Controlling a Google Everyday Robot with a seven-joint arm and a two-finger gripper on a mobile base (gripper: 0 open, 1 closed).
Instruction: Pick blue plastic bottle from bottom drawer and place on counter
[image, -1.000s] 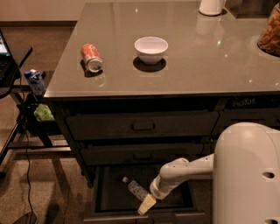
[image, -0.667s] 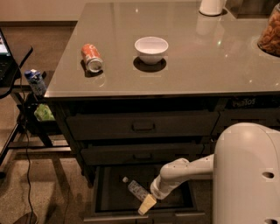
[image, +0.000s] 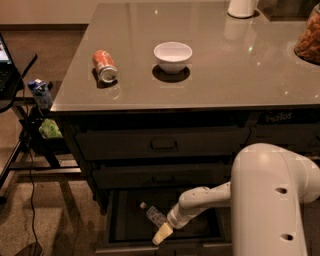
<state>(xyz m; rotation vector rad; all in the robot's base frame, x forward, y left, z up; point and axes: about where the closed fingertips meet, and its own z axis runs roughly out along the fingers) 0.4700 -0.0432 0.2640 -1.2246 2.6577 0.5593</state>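
Bottom drawer (image: 129, 226) is pulled open, lowest of the left stack, dark flat inside. Blue plastic bottle (image: 153, 214) lies on its side in it, approx. mid-drawer, white cap toward the back-left, body angled down to the right. Gripper (image: 162, 233) sits low in the drawer just beside the bottle's lower-right end, pale cream tip pointing down-left toward the front edge; it's open and not grasping anything; whether it touches the bottle can't be told. White arm (image: 201, 200) comes in from the right, bent down into the drawer from the big white robot body (image: 274, 200) filling the btm-right corner. The 2 drawers above, e.g. top drawer (image: 163, 144), are closed w/ small rectangular handles. Counter (image: 225, 70) is glossy grey-beige, reflective. On it: orange-red soda can (image: 104, 66) on its side at left, white bowl (image: 172, 56) upright near the middle, well apart from the can; white container (image: 242, 7) at the far edge, cut off by the frame; an orange-brown item (image: 308, 36) at the right edge, too cropped to ID. Left of the cabinet: black side table (image: 19, 67), a blue-topped bottle (image: 40, 93) upright below it, a green item (image: 50, 128) lower down, and a dark cable (image: 31, 165) trailing to the floor.
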